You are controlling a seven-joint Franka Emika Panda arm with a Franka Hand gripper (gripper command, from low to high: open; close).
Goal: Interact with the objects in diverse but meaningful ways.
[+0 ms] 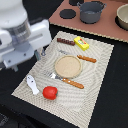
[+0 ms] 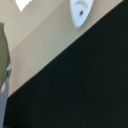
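Observation:
My gripper [image 1: 42,51] hangs from the white arm beside the mat's edge at the exterior view's left, blurred, so its jaws cannot be read. A red tomato [image 1: 49,92] and a white fish-like piece [image 1: 32,84] lie at the mat's near end. The brown sausage [image 1: 65,41] and the yellow packet [image 1: 81,43] sit at the far end. A grey pot [image 1: 91,11] stands on the brown board behind. The wrist view catches the white fish-like piece [image 2: 81,12] on the beige mat [image 2: 40,30], with black table beside it.
A round tan plate [image 1: 68,65] sits mid-mat between an orange-handled knife [image 1: 73,82] and an orange-handled fork [image 1: 86,58]. A beige bowl-shaped item [image 1: 122,17] is cut off at the exterior view's right edge. Black discs [image 1: 67,14] lie near the pot.

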